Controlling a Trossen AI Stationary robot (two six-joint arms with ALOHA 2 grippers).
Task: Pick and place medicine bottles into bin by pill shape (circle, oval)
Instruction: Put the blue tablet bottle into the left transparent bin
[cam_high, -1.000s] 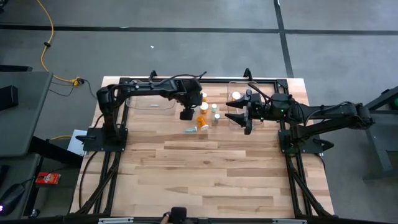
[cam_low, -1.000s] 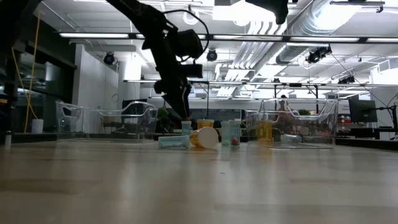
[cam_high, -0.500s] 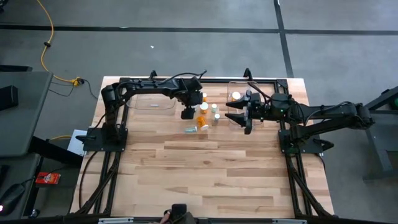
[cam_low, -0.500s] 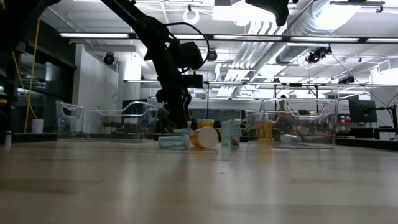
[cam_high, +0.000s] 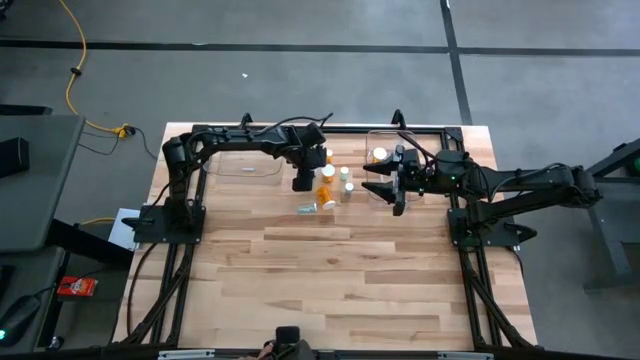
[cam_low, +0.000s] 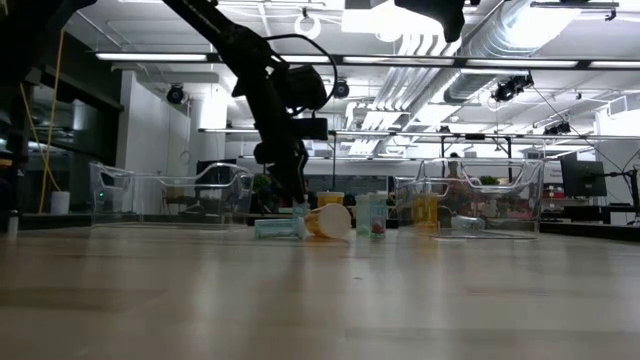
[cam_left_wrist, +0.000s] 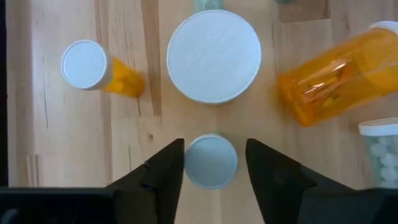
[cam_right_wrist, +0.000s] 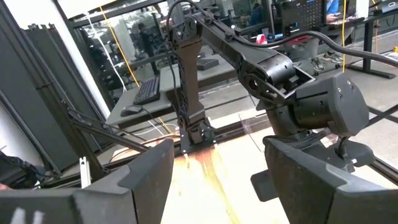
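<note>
Left gripper (cam_left_wrist: 211, 163) lowered over medicine bottles (cam_high: 335, 185) mid-table, fingers flanking small white-capped vial (cam_left_wrist: 211, 161), contact unclear. Right gripper (cam_high: 385, 179) spread wide, empty, above clear bin (cam_high: 378, 140). Wooden table (cam_high: 330, 270); workshop behind.

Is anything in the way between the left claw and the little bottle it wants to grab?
No. The left gripper already has its fingers on either side of the small white-capped bottle, with nothing between them. The big white cap stands just beyond it, close.
</note>
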